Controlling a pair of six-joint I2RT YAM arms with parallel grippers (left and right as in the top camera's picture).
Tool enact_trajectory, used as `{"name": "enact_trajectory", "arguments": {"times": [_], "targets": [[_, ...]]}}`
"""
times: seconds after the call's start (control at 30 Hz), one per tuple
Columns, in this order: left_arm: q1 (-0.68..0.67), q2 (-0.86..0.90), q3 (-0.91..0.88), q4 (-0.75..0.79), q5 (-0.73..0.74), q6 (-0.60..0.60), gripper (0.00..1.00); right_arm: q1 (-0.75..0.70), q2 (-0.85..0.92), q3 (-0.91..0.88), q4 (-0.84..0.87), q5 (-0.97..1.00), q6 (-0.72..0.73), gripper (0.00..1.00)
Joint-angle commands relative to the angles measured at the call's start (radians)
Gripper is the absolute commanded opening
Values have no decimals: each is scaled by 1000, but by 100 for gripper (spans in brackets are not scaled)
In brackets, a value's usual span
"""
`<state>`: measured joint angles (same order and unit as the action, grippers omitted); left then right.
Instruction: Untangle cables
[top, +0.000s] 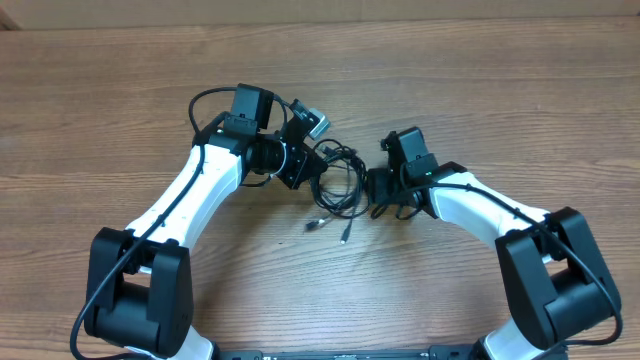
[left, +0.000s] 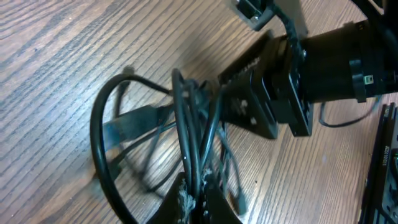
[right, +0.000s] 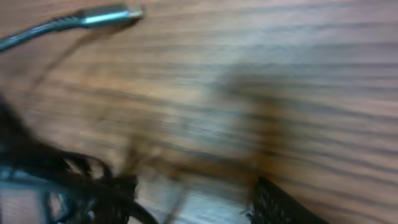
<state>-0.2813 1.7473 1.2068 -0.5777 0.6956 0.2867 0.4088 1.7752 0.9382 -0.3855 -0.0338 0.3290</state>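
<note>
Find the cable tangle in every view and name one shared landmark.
Overhead: cables at picture centre.
Left wrist: cables at centre, rising from the bottom edge.
Right wrist: blurred dark strands lower left, silver plug top left.
Shared landmark: the wood-grain table.

CNT | desk (top: 100, 80) x1 | robot arms x2: L arm (top: 190, 195), R arm (top: 480, 205) | end effectors x2: L end effector (top: 315, 165), R end effector (top: 374, 195) | cables (top: 345, 180) x1 tangle, no. of cords inside can't tell | loose plug ends (top: 313, 226) x2 in overhead view
</note>
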Motion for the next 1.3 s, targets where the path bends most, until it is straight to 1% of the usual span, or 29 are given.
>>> {"name": "enact_trajectory", "arguments": {"times": [0.0, 0.1, 0.2, 0.27, 0.3, 0.37, 0.4, 0.43, 0.47, 0.5, 0.6, 0.7, 0.77, 0.83, 0.97, 1.07, 1.27], "targets": [[0, -19, 23, 3, -41, -17, 4, -9, 21, -13, -125, 332, 183, 60], [0, -19, 23, 10, -100, -66, 4, -24, 20, -13, -239, 459, 275, 63], [0, -19, 23, 15, -157, -108, 4, -50, 21, -9, -308, 520, 327, 66], [0, -20, 23, 17, -213, -145, 4, -75, 21, -3, -330, 522, 356, 69], [0, -19, 23, 18, -272, -183, 4, -100, 21, -1, -335, 495, 373, 73], [0, -19, 23, 18, -284, -190, 4, -125, 20, 1, -324, 404, 363, 81], [0, -19, 23, 18, -280, -190, 4, -137, 20, 3, -303, 322, 300, 83], [0, -19, 23, 18, -274, -190, 4, -148, 21, 7, -275, 210, 200, 83], [0, -19, 23, 18, -269, -190, 4, -155, 21, 11, -261, 138, 134, 84], [0, -19, 23, 21, -264, -190, 4, -164, 20, 23, -250, 29, 56, 81], [0, -19, 23, 22, -257, -190, 4, -174, 20, 60, -252, -164, -29, 80], [0, -19, 23, 22, -257, -190, 4, -169, 20, 95, -252, -392, -177, 80], [0, -19, 23, 22, -255, -190, 4, -159, 20, 106, -246, -468, -221, 80], [-1, -20, 23, 22, -240, -182, 4, -149, 20, 107, -225, -472, -227, 80], [-1, -19, 23, 22, -145, -127, 4, -123, 21, 107, -183, -410, -225, 80], [-1, -19, 23, 21, -94, -101, 4, -91, 21, 106, -145, -283, -181, 79], [-1, -19, 23, 20, -92, -99, 4, -15, 21, 106, -90, -47, -61, 79]]}}
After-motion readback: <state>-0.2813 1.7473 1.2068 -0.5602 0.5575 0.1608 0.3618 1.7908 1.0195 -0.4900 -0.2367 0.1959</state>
